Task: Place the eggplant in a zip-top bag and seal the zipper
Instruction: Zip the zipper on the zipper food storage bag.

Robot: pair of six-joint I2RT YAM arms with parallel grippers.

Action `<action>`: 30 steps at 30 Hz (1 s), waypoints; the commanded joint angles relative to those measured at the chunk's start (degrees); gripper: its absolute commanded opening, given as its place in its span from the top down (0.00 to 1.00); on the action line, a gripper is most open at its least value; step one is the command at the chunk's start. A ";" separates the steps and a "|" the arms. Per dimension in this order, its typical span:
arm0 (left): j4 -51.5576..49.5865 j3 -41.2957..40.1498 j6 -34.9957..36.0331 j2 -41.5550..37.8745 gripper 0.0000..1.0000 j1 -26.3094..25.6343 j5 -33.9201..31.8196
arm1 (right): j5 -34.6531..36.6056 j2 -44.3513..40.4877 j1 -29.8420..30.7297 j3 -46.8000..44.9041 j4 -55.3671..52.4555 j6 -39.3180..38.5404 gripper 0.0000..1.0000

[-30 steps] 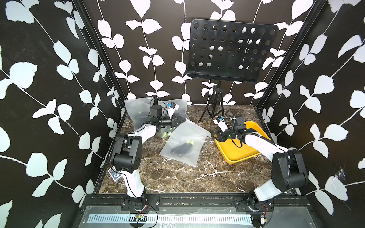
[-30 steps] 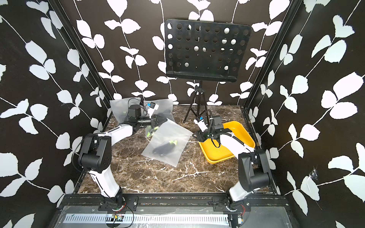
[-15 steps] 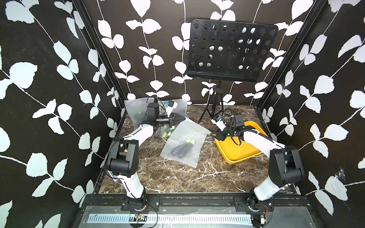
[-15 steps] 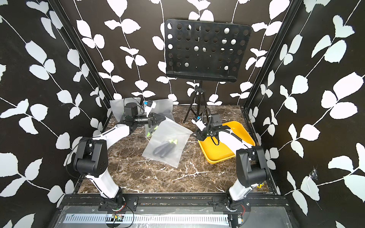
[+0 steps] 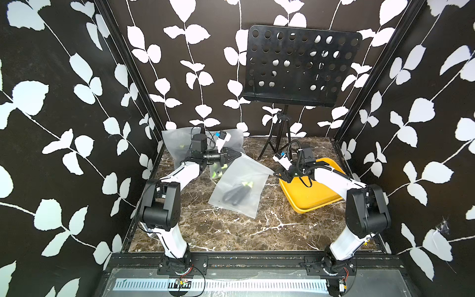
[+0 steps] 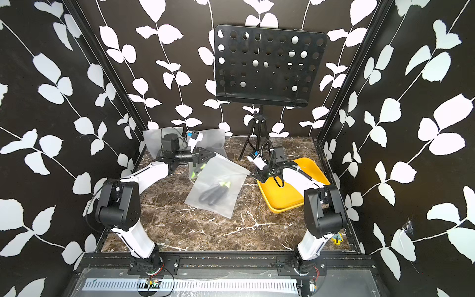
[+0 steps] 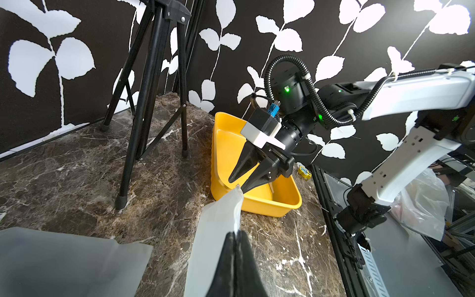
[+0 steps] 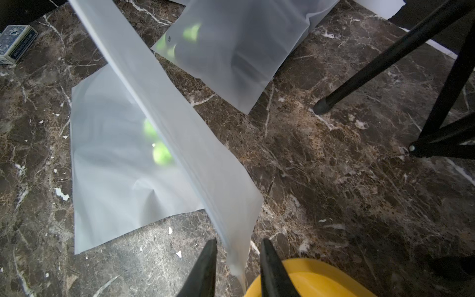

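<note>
Two grippers meet at the bag's (image 5: 240, 180) top edge. Left gripper (image 5: 239, 155) is pinched tight on one upper corner, holding that edge up off the table (image 5: 231, 231). Right gripper (image 8: 237, 244) has its jaws parted around the opposite corner, with gaps showing on both sides. Eggplant (image 5: 234, 194), dark with green cap, lies inside the bag on the table, near the yellow tray (image 5: 308, 203)

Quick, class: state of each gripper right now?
Left gripper: closed, holding a corner of the bag.
Right gripper: open, jaws either side of the bag's edge, not gripping.
</note>
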 commanded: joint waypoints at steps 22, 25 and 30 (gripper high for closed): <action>4.98 -1.40 -2.95 -2.31 1.00 1.41 -1.48 | -0.90 -1.52 -0.39 -2.25 -3.32 -2.09 0.94; 5.11 -1.60 -2.51 -2.53 1.00 1.52 -1.82 | -0.73 -2.07 -0.39 -2.35 -4.40 -2.41 0.94; 5.79 -1.72 -2.89 -1.91 1.00 2.12 -1.41 | -0.71 -3.12 -0.64 -3.31 -5.07 -2.47 0.95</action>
